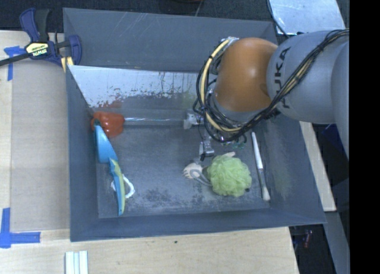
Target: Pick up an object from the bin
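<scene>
My gripper (206, 148) hangs low in the right half of the bin, mostly hidden under the arm's orange cover. Just below it lies a pale green fuzzy puff (229, 175) near the bin's front wall. A small whitish curled piece (192, 172) rests against the puff's left side, slightly below and to the left of the gripper. A thin white stick (259, 167) lies lengthwise to the right of the puff.
Along the left wall lie an orange-red lump (109, 123), a light blue scoop-like piece (104, 147) and a blue, yellow and white strip (120, 187). The arm's wrist and cables cover the bin's back right part.
</scene>
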You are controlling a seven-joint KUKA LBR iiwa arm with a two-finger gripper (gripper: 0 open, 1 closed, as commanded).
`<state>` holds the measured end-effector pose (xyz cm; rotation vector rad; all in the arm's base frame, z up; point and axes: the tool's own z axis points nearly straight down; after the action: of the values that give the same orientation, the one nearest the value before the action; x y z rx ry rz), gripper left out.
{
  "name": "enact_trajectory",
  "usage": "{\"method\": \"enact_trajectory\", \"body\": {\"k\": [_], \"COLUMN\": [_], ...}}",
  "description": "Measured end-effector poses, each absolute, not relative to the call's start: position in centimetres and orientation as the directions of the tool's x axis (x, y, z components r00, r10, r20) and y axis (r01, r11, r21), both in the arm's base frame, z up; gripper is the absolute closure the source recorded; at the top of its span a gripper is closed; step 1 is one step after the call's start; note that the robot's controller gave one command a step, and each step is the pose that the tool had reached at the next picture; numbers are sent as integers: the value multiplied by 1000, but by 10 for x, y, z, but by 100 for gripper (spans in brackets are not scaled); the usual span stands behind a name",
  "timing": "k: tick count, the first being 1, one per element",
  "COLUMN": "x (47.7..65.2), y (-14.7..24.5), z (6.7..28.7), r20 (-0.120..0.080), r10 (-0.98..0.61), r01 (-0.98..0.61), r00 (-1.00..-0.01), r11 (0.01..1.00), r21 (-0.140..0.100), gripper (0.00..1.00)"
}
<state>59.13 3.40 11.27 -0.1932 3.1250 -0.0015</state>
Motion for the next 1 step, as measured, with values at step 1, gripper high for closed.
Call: {"method": "enact_trajectory", "body": {"k": [1], "x": [528], "y": [53], "z": [100], "r20": [0], "r10": [-294], "r01": [-294], "r00": [-956], "r11": [956], "r21": [0], "gripper": [0]}}
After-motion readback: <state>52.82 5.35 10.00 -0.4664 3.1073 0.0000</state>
